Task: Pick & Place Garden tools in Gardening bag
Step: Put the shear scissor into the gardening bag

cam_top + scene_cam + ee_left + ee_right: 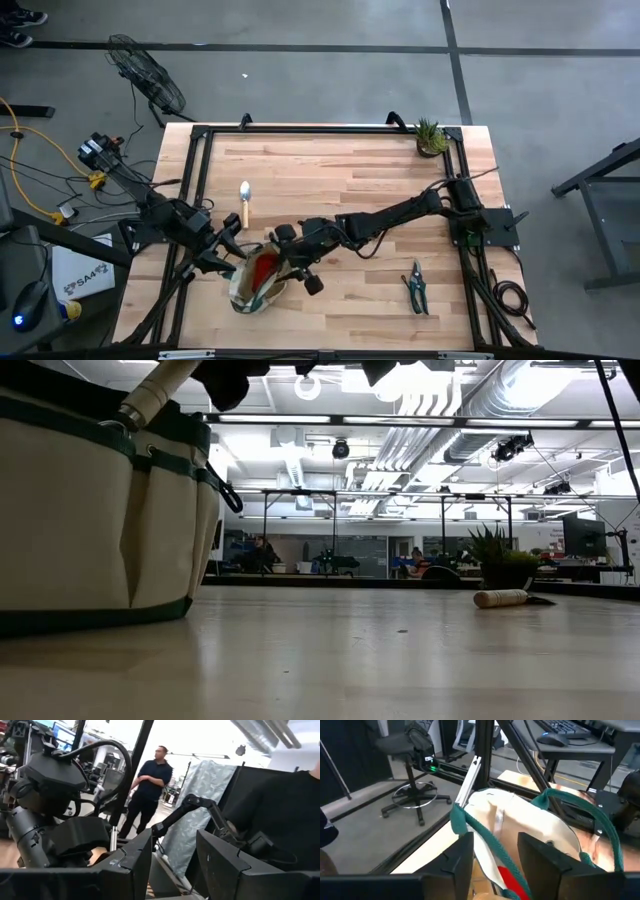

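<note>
The beige gardening bag (247, 292) with green trim stands at the near left of the table, its mouth up. A red cloth (512, 879) lies inside it, and a wooden tool handle (152, 396) sticks out of its top. My right gripper (495, 852) hovers open over the bag's mouth (283, 266), nothing between its fingers. My left gripper (175, 857) stands open just left of the bag (228, 252), tipped a little upward. A wooden-handled trowel (245, 203) lies flat on the table beyond the bag. A green-handled pruner (416, 288) lies near the right front.
A small potted plant (431, 137) stands at the far right corner. A black frame (300, 128) runs round the tabletop. The bag's green loop handle (580, 807) arches over its mouth. A person (148, 785) stands in the room behind.
</note>
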{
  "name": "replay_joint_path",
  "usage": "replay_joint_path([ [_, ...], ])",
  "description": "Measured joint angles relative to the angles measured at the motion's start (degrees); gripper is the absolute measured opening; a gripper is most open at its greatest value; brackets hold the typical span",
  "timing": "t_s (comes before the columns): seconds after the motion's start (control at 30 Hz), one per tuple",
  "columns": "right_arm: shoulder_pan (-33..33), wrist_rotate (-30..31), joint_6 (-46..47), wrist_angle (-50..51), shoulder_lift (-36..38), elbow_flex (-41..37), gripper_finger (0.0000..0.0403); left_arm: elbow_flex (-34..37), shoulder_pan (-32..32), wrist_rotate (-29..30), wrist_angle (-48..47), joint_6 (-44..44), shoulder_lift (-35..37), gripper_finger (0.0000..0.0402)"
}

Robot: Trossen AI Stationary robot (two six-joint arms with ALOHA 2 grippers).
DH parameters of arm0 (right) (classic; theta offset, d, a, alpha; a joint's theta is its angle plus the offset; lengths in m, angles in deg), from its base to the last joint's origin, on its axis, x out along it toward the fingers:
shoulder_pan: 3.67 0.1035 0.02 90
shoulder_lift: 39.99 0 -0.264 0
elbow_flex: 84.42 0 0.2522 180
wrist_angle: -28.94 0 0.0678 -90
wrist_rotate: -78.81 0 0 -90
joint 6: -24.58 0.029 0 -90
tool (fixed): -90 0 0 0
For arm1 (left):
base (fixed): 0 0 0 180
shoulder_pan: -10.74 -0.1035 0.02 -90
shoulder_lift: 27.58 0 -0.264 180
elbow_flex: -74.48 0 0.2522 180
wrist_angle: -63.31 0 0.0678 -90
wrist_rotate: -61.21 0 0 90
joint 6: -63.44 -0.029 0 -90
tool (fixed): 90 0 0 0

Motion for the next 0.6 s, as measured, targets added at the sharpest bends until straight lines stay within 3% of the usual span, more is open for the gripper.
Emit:
replay_joint_path([
  [0.37,1.2,8.4,7.4,-7.5,0.3,0.0,0.0181,0.7,0.0,-4.1,-3.1,0.2,3.2,0.0152],
  [0.5,1.2,9.7,11.7,-4.5,3.2,0.0,0.0178,0.7,0.0,-4.5,-4.3,0.0,4.2,0.0152],
  [0.6,1.2,14.5,18.1,2.3,6.9,0.0,0.0172,0.7,0.0,-4.7,-6.8,0.0,5.5,0.0152],
])
